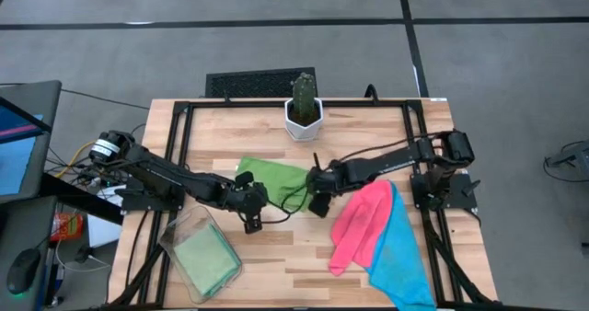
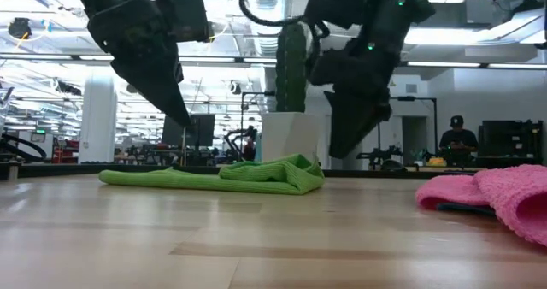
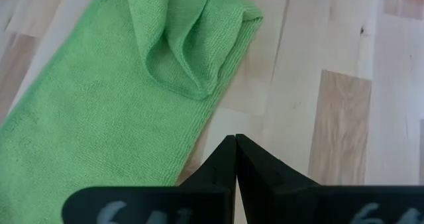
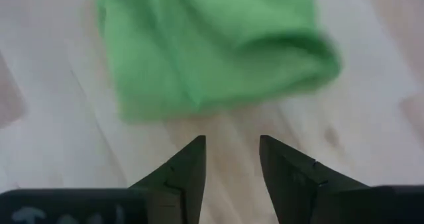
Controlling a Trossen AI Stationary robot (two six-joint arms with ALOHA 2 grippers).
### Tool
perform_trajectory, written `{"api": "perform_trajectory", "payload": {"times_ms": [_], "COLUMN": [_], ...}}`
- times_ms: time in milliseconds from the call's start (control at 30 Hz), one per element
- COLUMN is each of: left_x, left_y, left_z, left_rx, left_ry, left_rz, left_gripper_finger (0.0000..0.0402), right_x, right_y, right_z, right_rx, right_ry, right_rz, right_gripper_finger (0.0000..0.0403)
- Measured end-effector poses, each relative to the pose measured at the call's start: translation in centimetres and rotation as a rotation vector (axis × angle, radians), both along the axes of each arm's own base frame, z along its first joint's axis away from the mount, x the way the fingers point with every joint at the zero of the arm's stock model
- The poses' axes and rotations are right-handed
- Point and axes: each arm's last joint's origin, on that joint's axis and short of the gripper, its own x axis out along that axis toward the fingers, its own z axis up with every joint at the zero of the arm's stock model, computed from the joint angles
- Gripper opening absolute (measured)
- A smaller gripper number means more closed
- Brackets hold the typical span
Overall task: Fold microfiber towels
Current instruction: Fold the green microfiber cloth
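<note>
A light green towel (image 1: 274, 178) lies folded and bunched on the table's middle; it also shows in the low view (image 2: 231, 176), the left wrist view (image 3: 99, 111) and the right wrist view (image 4: 212, 45). My left gripper (image 3: 235, 139) is shut and empty, above the table just near of the towel (image 1: 252, 221). My right gripper (image 4: 232, 144) is open and empty, above the table at the towel's right end (image 1: 318, 203). A hot pink towel (image 1: 361, 224) lies over a sky blue towel (image 1: 400, 256) at the right.
A white pot with a cactus (image 1: 303, 109) stands at the far middle. A clear plastic bin (image 1: 201, 256) holding a folded green cloth sits at the near left. Bare wood lies between the bin and the pink towel.
</note>
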Motion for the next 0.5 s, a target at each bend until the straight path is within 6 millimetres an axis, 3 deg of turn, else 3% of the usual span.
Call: {"api": "perform_trajectory", "payload": {"times_ms": [133, 300, 500], "left_x": [0.1, 0.2, 0.2], "left_y": [0.0, 0.0, 0.0], "left_z": [0.1, 0.1, 0.2], "left_rx": [0.018, 0.024, 0.023], "left_ry": [-0.018, -0.025, -0.032], "left_rz": [0.009, -0.005, -0.008], "left_gripper_finger": [0.0000, 0.0000, 0.0000], "right_x": [0.9, 2.8, 4.7], "right_y": [-1.0, -2.4, -4.4], "right_z": [-1.5, -3.2, -0.4], "right_rx": [-0.037, 0.042, 0.003], "right_ry": [-0.013, -0.060, -0.160], "right_rz": [-0.041, -0.059, -0.086], "right_gripper_finger": [0.0165, 0.0165, 0.0165]}}
